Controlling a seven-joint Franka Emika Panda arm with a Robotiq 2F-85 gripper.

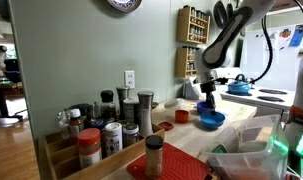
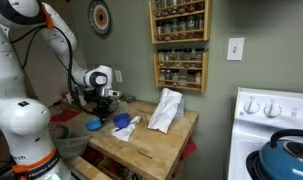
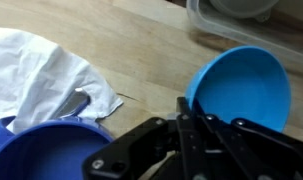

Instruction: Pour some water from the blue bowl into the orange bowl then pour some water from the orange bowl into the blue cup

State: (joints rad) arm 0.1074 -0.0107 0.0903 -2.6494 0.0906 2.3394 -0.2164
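Open counter [image 3: 141, 40] between blue bowl [image 3: 241, 90] and white cloth [image 3: 41, 70]; pincer [image 3: 186, 108] fingers nearly together, pinching blue bowl rim.

The blue bowl [image 1: 212, 120] is small, round and bright blue, shallow with a wide rim. In both exterior views [image 2: 93, 125] it sits low at the desk's edge, roughly level; whether it rests on the wood or hangs just above it cannot be told. In the wrist view its smooth inside faces the camera [image 3: 241, 85], and its rim meets the pressed-together tips of the hand [image 3: 181, 103]. No water can be made out in it. The orange bowl [image 1: 181, 116], plain and orange-red, stands upright on the desk just beside the blue bowl, apart from it. The blue cup [image 3: 41, 150], darker blue, shows its round rim, inside and outer side.
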